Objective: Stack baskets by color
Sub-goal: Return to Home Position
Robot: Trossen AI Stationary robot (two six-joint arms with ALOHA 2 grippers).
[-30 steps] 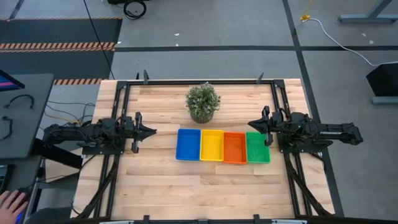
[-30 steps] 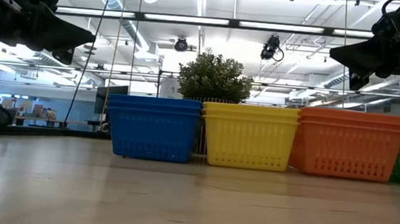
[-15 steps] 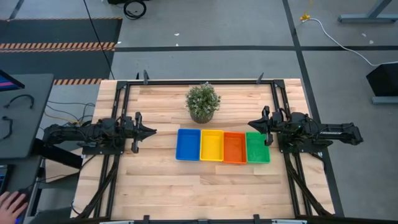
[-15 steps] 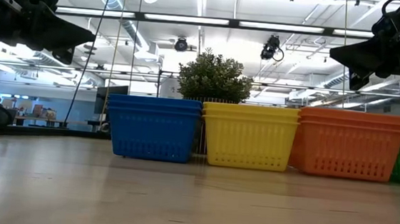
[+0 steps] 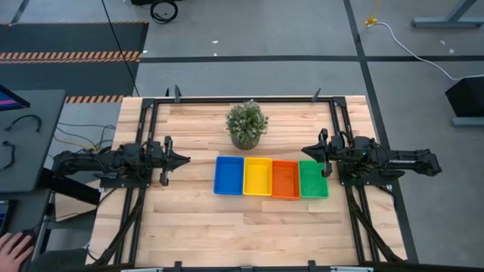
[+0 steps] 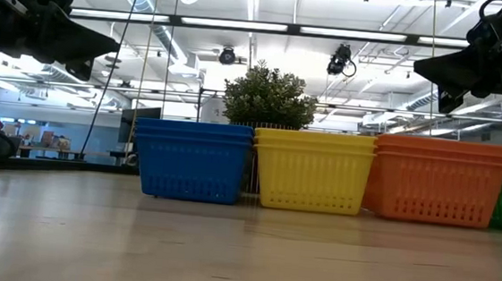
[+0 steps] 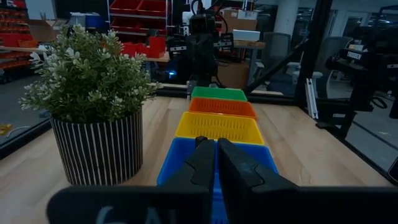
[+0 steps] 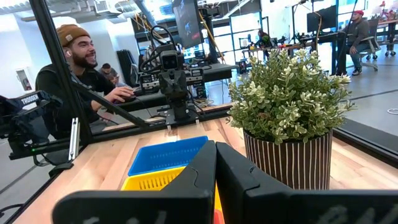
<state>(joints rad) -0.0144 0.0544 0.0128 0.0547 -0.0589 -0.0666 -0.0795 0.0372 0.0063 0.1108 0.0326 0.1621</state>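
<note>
The baskets stand in a row at the table's middle, bottoms on the wood, sides touching: blue [image 5: 228, 175], yellow [image 5: 257, 177], orange [image 5: 285, 180], green [image 5: 313, 179]. In the low view the orange one [image 6: 436, 180] shows layered rims, so it is a nested stack. My left gripper [image 5: 186, 159] hovers level at the table's left, pointing at the row, shut and holding nothing; its fingers [image 7: 205, 158] meet short of the blue basket's near end. My right gripper [image 5: 305, 153] hovers level at the right, just beyond the green basket, also shut and holding nothing.
A potted plant [image 5: 246, 125] in a striped pot stands behind the row, near the far edge. Black frame rails [image 5: 147, 143] run along the table's left, right and far sides. A person [image 8: 74, 81] sits beyond the table; a hand [image 5: 11, 245] shows at the near left.
</note>
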